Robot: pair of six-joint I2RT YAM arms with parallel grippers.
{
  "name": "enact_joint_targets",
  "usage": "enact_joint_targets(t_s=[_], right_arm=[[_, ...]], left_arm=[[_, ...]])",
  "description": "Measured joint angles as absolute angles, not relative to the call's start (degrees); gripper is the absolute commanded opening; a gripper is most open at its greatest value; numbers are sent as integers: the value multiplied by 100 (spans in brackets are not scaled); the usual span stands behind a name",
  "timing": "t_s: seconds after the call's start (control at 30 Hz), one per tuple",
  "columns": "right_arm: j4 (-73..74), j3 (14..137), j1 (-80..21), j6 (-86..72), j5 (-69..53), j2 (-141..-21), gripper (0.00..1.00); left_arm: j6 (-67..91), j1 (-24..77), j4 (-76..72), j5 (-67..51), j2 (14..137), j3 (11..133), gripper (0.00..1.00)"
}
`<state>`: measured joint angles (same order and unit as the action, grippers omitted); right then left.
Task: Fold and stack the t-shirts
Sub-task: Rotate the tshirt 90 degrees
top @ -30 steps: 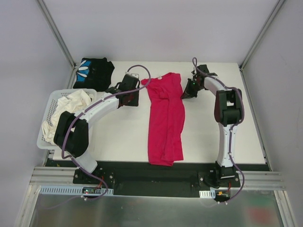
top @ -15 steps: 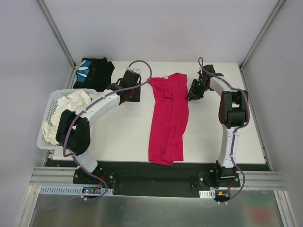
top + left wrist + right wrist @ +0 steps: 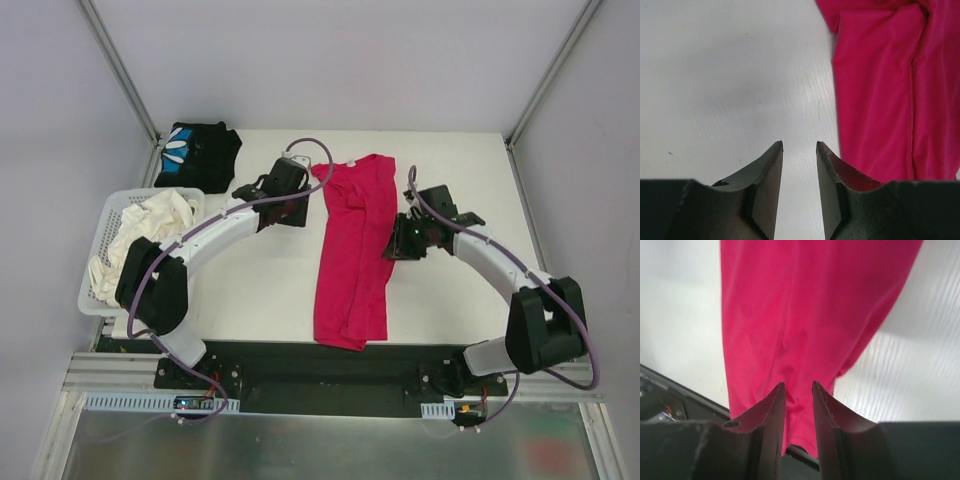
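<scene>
The magenta-red t-shirt (image 3: 350, 260) lies folded lengthwise into a long narrow strip down the middle of the table, collar at the far end. The black t-shirt (image 3: 197, 152) with a blue-and-white print sits bunched at the far left corner. My left gripper (image 3: 296, 200) hovers just left of the red shirt's upper part. In the left wrist view it (image 3: 799, 144) is open over bare table, with the red shirt (image 3: 880, 100) to its right. My right gripper (image 3: 398, 243) hangs at the strip's right edge. In its wrist view it (image 3: 799, 385) is open and empty above the red cloth (image 3: 790, 315).
A white lattice basket (image 3: 125, 195) holding pale cloths stands at the left edge, beside my left arm. The black rail (image 3: 300, 355) of the table's near edge runs just past the shirt's hem and shows dark in the right wrist view (image 3: 670, 390).
My right gripper has opened and swung from the shirt's far right shoulder toward the near side along its right edge. My left gripper shifted slightly right toward the collar.
</scene>
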<state>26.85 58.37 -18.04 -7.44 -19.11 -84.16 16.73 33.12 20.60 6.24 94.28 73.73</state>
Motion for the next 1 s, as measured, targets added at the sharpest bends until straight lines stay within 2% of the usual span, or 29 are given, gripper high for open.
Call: enact_joint_targets(t_s=[0.23, 0.43, 0.67, 1.0], right_arm=[[2532, 4200, -1973, -967, -1992, -7170, 32], [2429, 3905, -2008, -1004, -2040, -6589, 33], [2165, 4307, -2062, -993, -2018, -7546, 33], [1933, 5909, -2062, -921, -2001, -9393, 32]], left_arm=[[1675, 3468, 2064, 386, 9161, 7363, 34], [1555, 3719, 2040, -130, 8816, 7194, 36], [1166, 3752, 2047, -587, 9290, 7279, 36], [939, 3752, 2082, -838, 10606, 8506, 36]])
